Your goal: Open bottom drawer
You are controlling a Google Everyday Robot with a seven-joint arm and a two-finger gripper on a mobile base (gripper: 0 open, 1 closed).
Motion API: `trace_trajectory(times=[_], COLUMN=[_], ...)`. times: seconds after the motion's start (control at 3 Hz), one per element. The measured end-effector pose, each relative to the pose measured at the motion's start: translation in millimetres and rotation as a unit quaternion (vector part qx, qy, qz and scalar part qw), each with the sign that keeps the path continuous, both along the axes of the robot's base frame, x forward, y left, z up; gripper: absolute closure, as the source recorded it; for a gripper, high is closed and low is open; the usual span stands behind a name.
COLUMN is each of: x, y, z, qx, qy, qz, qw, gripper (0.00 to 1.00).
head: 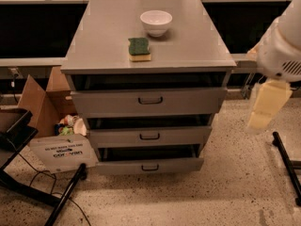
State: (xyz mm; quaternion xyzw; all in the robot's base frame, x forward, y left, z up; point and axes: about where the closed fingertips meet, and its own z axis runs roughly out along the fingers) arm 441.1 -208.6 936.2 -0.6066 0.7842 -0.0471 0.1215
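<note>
The grey cabinet (pixel 113 51) stands in the middle with three drawers. The bottom drawer (pixel 149 165) has the shortest, narrowest front and a small dark handle (pixel 150 167). It sticks out slightly from the cabinet, with a dark gap above its front. The middle drawer (pixel 149 136) and the top drawer (pixel 149 100) sit above it. My gripper (pixel 265 105) hangs at the right edge, cream-coloured, beside the cabinet's right side and well apart from the bottom drawer's handle.
A white bowl (pixel 156 22) and a green-yellow sponge (pixel 139 49) lie on the cabinet top. An open cardboard box (pixel 49 117) with rubbish stands at the left. Black stand legs lie at the lower left (pixel 66 192) and at the right (pixel 287 166).
</note>
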Motion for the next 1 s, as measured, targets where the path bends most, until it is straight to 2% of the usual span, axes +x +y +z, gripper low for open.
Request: trace_trajectory(times=[0.33,0.67,1.0], x=[-0.6,-4.2,5.1], y=[4.7,-3.9,-5.0], z=[-64.6,-130.3,-193.2], qx=[-0.029,-0.068,-0.074], qy=[0.018,0.011,-0.004], qz=[0.006,0.024,0.034], qw=[0.9994,0.9973,0.9967], gripper=[0.0,0.0,0.0])
